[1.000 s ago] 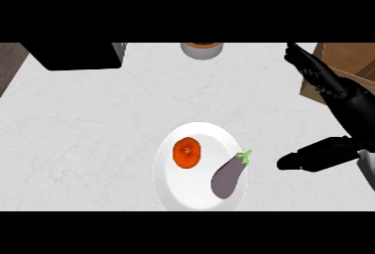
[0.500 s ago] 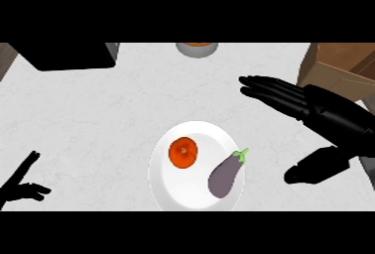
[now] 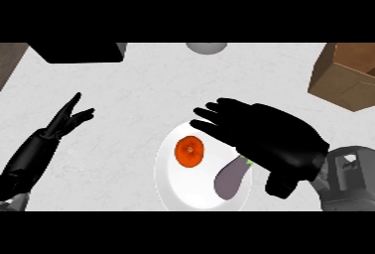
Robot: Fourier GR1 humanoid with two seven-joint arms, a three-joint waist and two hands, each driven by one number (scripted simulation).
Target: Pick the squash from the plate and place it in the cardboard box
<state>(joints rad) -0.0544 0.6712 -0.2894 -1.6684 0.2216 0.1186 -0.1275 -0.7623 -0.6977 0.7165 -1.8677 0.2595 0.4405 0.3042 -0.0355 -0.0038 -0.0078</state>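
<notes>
A white plate (image 3: pixel 184 189) lies on the counter, low in the head view. On it sit a round orange vegetable (image 3: pixel 190 151) and a long purple vegetable (image 3: pixel 230 179) with a green stem end. My right hand (image 3: pixel 270 138) hovers open over the plate's right side, fingers stretched toward the left. It hides the purple vegetable's stem end, and its thumb hangs just right of that vegetable. It holds nothing. The cardboard box (image 3: pixel 347 78) stands at the far right, beyond the hand. My left hand (image 3: pixel 64 121) rests open at the left, fingers up.
A black block (image 3: pixel 78 51) stands at the counter's far left corner. A grey round object (image 3: pixel 206 47) sits at the far edge, middle. White counter stretches between the plate and the box.
My right hand has swung left from the counter's right side to over the plate, covering the purple vegetable's stem. The left hand has risen further into view at the left.
</notes>
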